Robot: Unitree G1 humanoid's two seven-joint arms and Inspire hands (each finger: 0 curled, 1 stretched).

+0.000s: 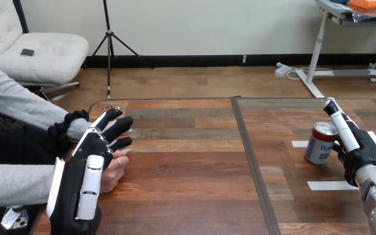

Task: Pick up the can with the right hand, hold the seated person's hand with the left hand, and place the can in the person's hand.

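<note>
Can (321, 142) stands upright just beside the straight-fingered right hand (360, 152); the left hand (81, 171), also uncurled, lies over the person's hand (111, 175).

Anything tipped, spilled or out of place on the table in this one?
Nothing stands out. The can stands upright on the table, close beside the right hand. The left hand lies over the person's hand at the table's left edge. Two white tape strips lie flat near the can.

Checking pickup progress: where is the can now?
In the head view, the can stands upright on the table at the right, just left of the right hand.
</note>
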